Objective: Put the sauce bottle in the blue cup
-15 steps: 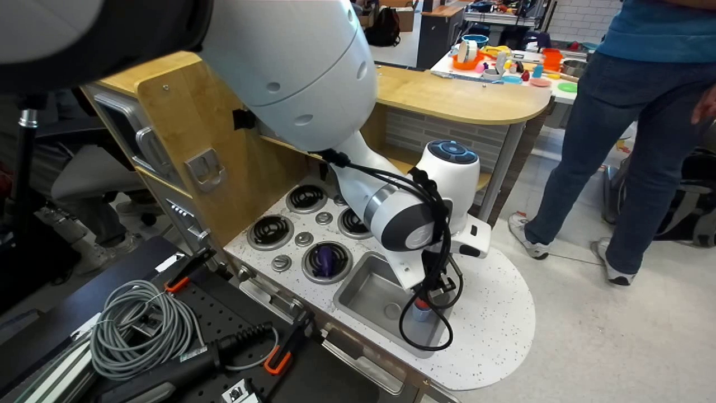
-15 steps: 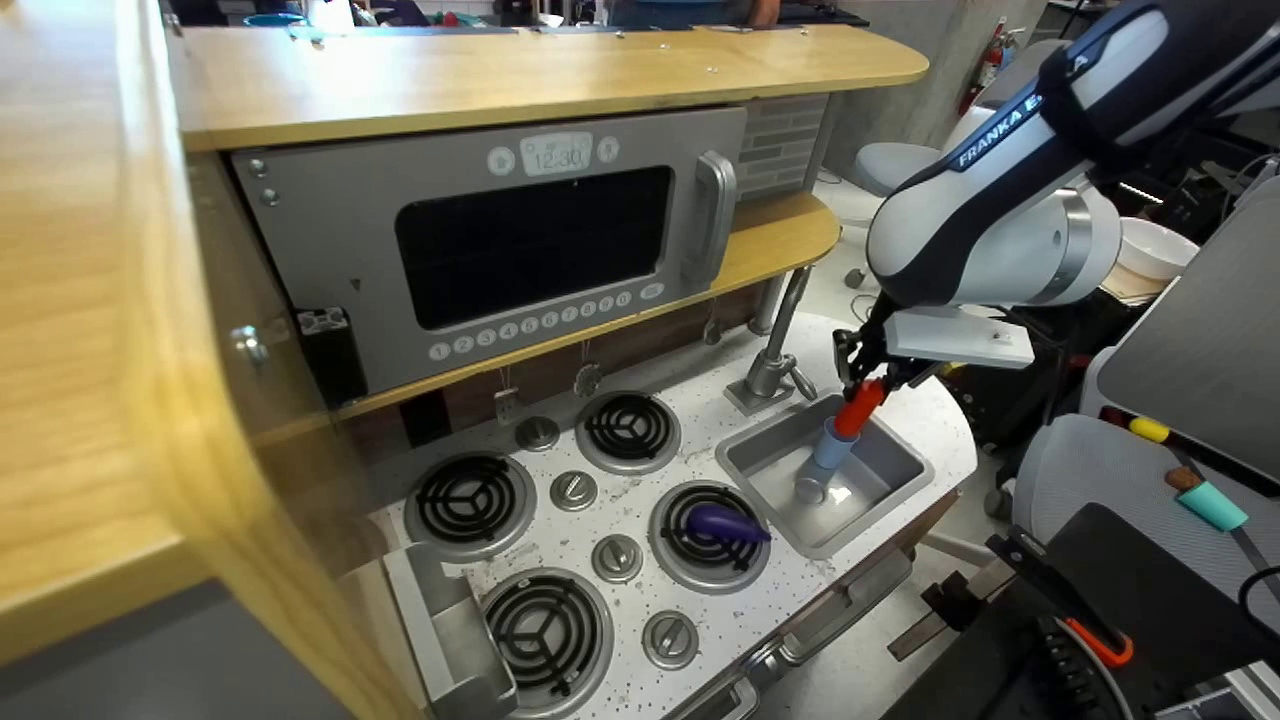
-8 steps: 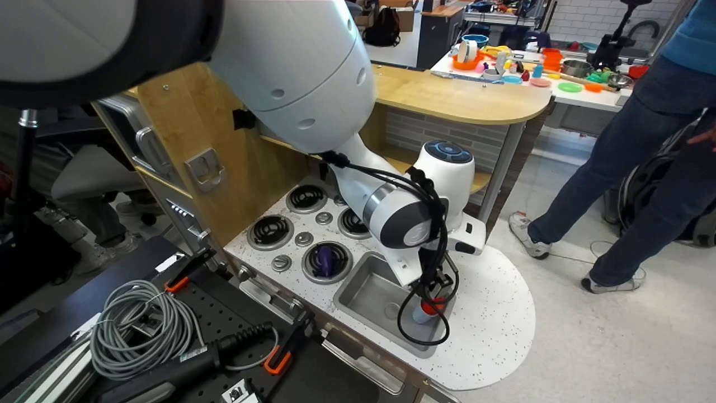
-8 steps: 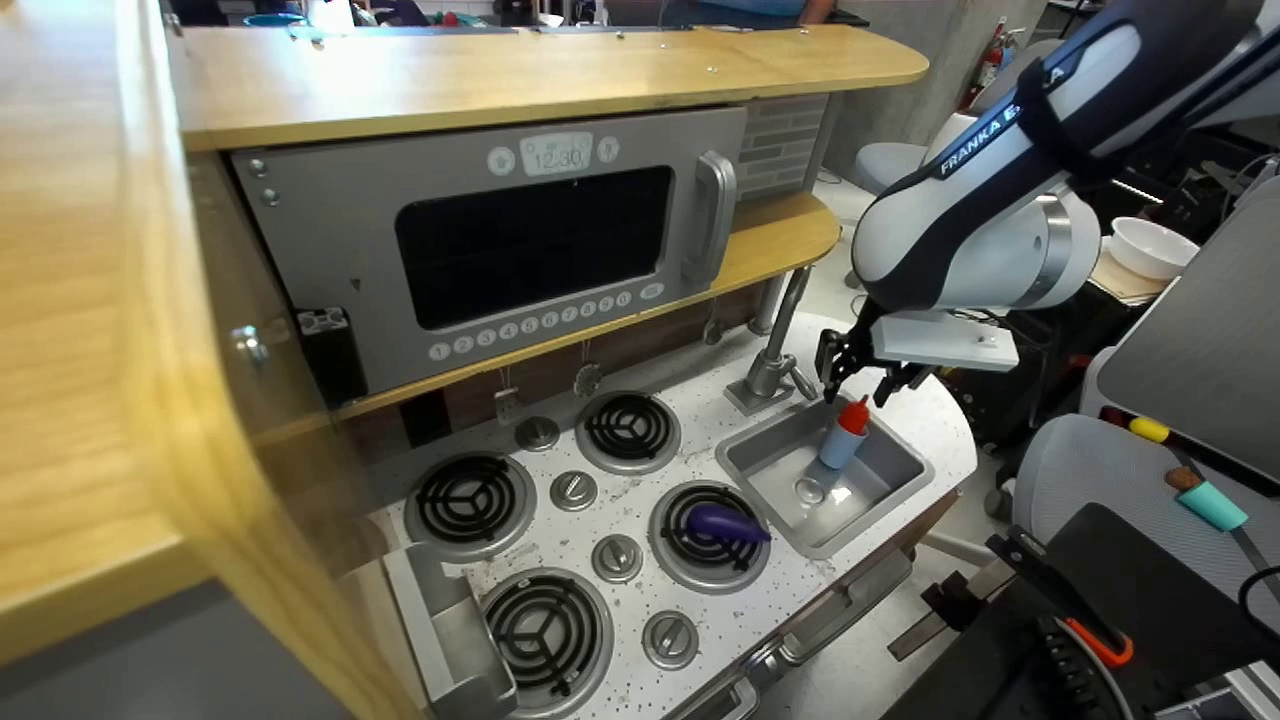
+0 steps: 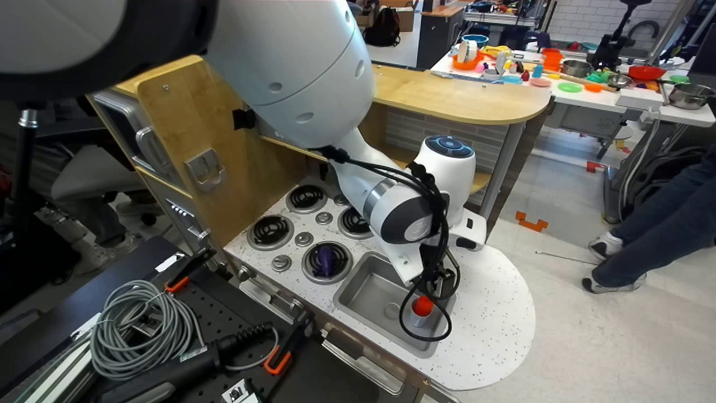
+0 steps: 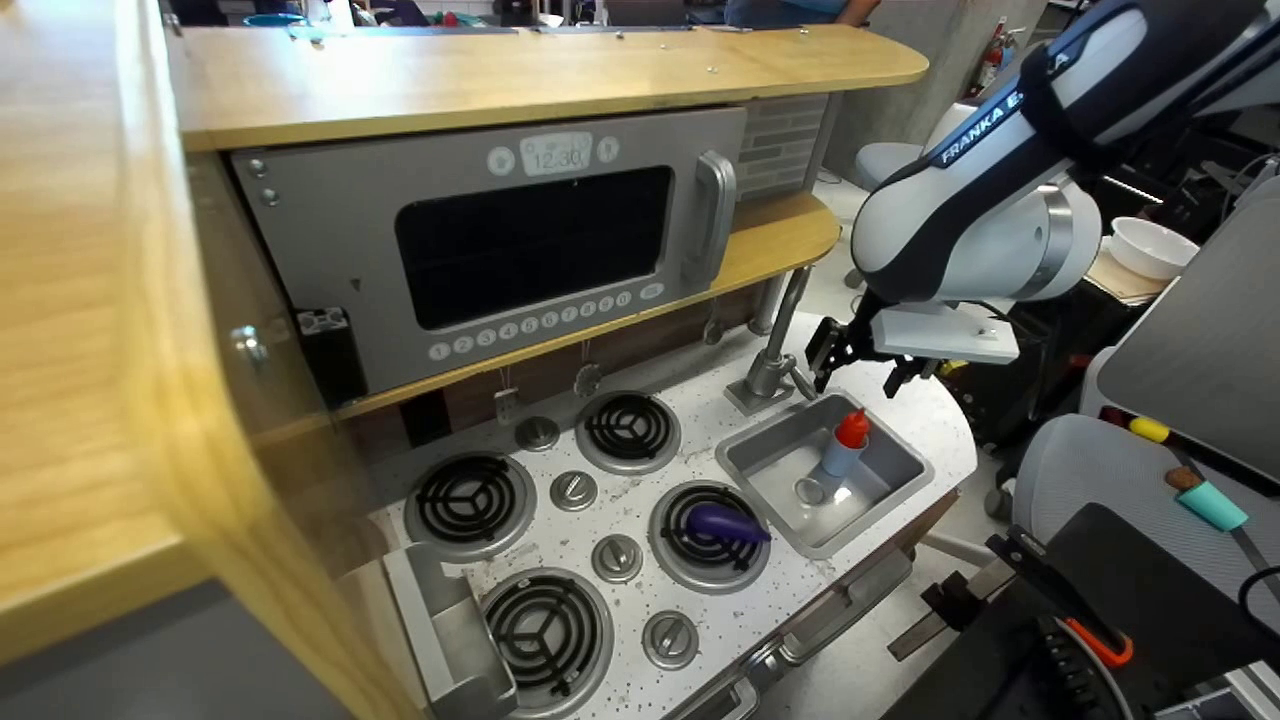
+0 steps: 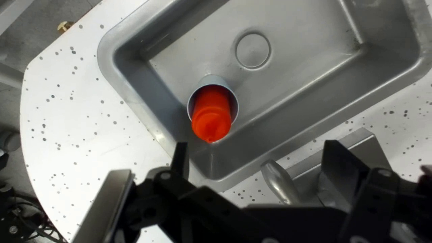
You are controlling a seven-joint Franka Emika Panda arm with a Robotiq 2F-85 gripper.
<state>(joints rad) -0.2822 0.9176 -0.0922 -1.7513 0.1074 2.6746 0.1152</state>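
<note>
Fingers (image 7: 341, 165), drawn off the sauce bottle (image 7: 211, 116) since a second ago, hang spread; it sits in the blue cup (image 6: 842, 459).

In an exterior view, the Franka Panda arm (image 6: 985, 150) slants down from the upper right to its wrist (image 6: 1025, 245). Below hangs the Robotiq gripper (image 7: 256, 144), aimed downward, its two black fingers (image 7: 341, 160) spread wide apart in the wrist view.
</note>
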